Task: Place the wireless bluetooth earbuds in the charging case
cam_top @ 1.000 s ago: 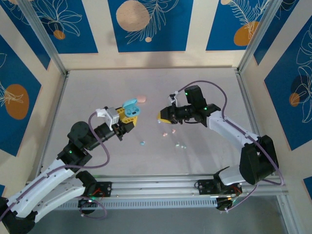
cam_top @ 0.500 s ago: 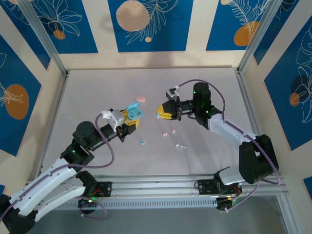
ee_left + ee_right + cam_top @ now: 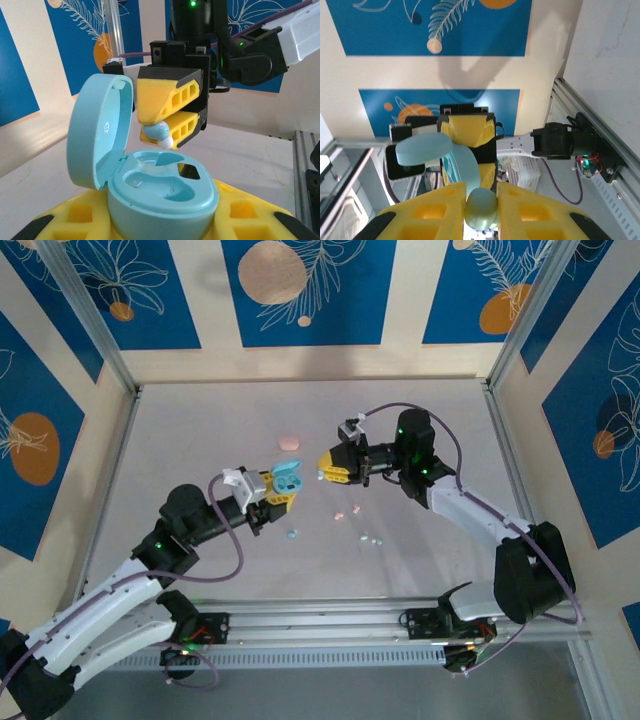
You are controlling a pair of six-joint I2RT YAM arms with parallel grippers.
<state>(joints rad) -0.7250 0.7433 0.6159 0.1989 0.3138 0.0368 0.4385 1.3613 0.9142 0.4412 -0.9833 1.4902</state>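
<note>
As both arms have converged above the desk [image 3: 200,430] | light-blue round plastic charging case [image 3: 162,192], lid open, is clamped in left claw [image 3: 272,492] | pale-blue plastic earbud [image 3: 159,134] is pinched in closed right claw [image 3: 330,466], brought just to the right of the case | insertion judged imminent

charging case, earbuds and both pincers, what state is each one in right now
light blue charging case: lid open, both sockets empty
light blue earbud: gripped, to the right of the case, not seated
left pincer: shut on the light blue charging case
right pincer: shut on the light blue earbud
loose earbuds: lying on the table
</note>
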